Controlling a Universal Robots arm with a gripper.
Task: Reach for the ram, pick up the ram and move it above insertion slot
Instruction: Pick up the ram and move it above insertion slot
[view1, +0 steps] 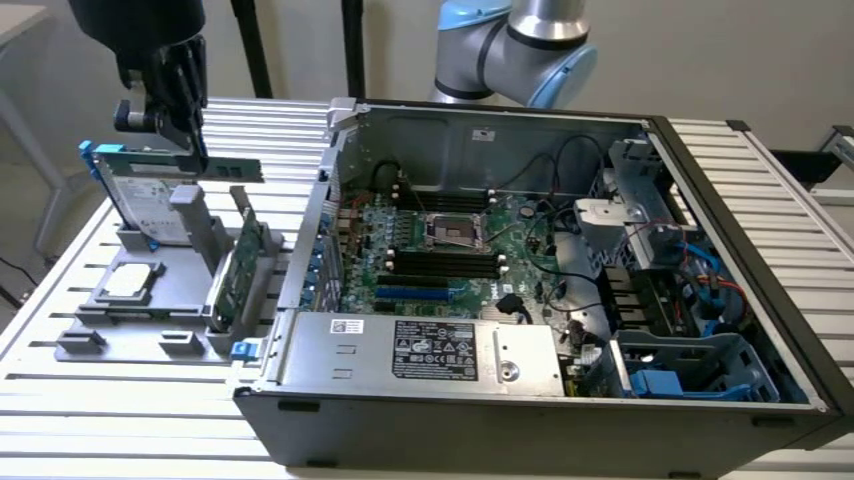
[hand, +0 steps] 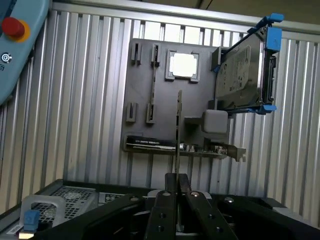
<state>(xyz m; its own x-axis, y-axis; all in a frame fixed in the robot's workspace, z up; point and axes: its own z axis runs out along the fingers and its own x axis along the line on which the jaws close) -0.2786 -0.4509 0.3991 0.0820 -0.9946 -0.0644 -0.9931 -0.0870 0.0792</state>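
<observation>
Item: ram (hand: 178, 131), thin green stick, clamped edge-on in the pincer (hand: 177, 186), lifted clear above the grey holder tray (hand: 142, 95) on the bench (view1: 80, 400) (open computer case (view1: 534, 410) stands at the exterior view's right).

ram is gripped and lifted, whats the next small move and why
Probably carry it toward the exterior view's right. The tool holds the ram clamped edge-on, clear above the grey holder, while the black memory slots lie inside the open computer case.
</observation>
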